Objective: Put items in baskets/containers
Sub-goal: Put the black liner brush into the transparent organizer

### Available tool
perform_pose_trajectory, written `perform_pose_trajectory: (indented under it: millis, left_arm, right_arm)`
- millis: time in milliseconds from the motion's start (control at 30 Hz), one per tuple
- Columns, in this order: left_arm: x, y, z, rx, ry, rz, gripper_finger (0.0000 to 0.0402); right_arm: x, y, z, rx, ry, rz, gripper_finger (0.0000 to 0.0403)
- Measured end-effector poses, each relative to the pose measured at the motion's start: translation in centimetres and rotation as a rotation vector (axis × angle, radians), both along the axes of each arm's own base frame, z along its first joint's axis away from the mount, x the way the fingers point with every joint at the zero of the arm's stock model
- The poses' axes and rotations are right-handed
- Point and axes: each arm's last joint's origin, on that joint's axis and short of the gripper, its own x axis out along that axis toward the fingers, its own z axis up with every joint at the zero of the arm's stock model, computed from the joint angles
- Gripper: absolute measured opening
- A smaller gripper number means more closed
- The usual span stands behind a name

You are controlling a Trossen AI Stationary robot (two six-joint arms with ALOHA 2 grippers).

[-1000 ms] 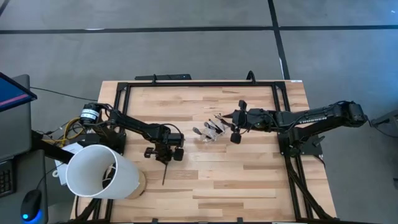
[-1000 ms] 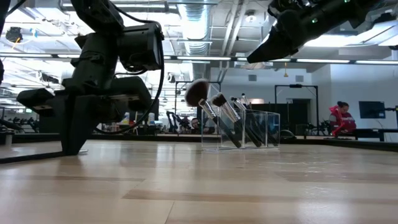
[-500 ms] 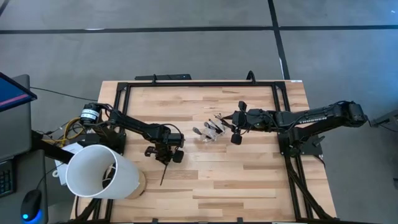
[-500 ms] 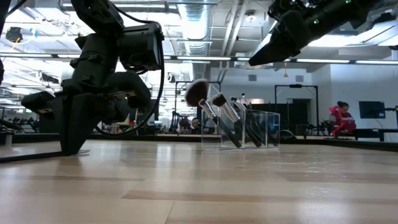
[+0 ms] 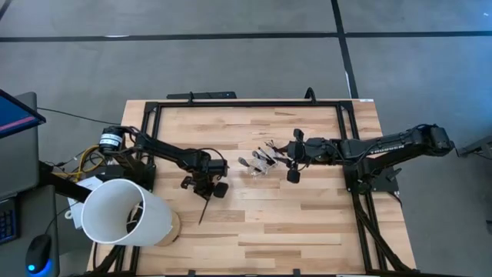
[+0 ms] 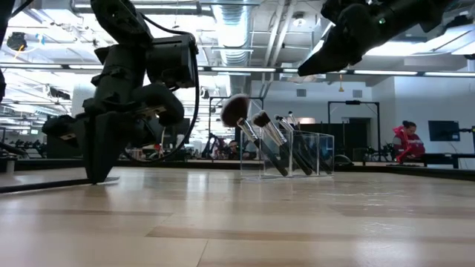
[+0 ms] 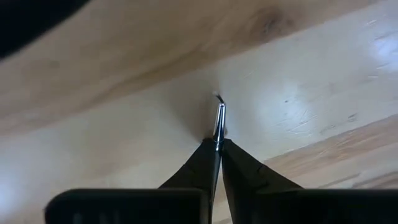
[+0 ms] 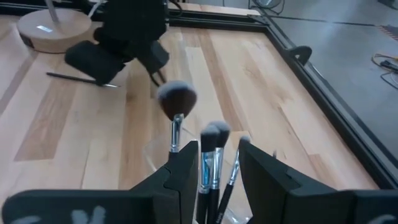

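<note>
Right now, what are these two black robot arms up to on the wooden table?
They are sorting thin makeup brushes into a small clear plastic box. The left gripper is shut on one slim dark stick, near the table's left side. The right gripper hangs beside the clear box in the middle of the wooden table, its fingers partly closed. Several fluffy-tipped brushes already stand in that box. A large white cylinder sits at the table's left corner.
</note>
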Motion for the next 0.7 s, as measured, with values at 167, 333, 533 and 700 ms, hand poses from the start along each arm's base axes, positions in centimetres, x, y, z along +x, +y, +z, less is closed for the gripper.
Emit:
perform_pose_trajectory:
  millis: [167, 333, 533, 700]
  left_arm:
    - [-0.1, 0.5, 1.3, 0.028, -0.063, 0.01, 0.0021]
    - [-0.5, 0.9, 3.7, 0.089, -0.155, 0.033, 0.0021]
    - [-1.1, 1.2, 6.1, 0.201, -0.26, 0.065, 0.0021]
    - [-1.5, 1.5, 7.1, 0.327, -0.325, 0.043, 0.0021]
  right_arm:
    - [0.0, 0.2, 0.0, 0.0, 0.0, 0.007, 0.0109]
    - [0.0, 0.2, 0.0, 0.0, 0.0, 0.006, 0.0109]
    - [0.0, 0.2, 0.0, 0.0, 0.0, 0.006, 0.0109]
    - [-0.1, 0.1, -0.8, 0.033, -0.032, 0.05, 0.0109]
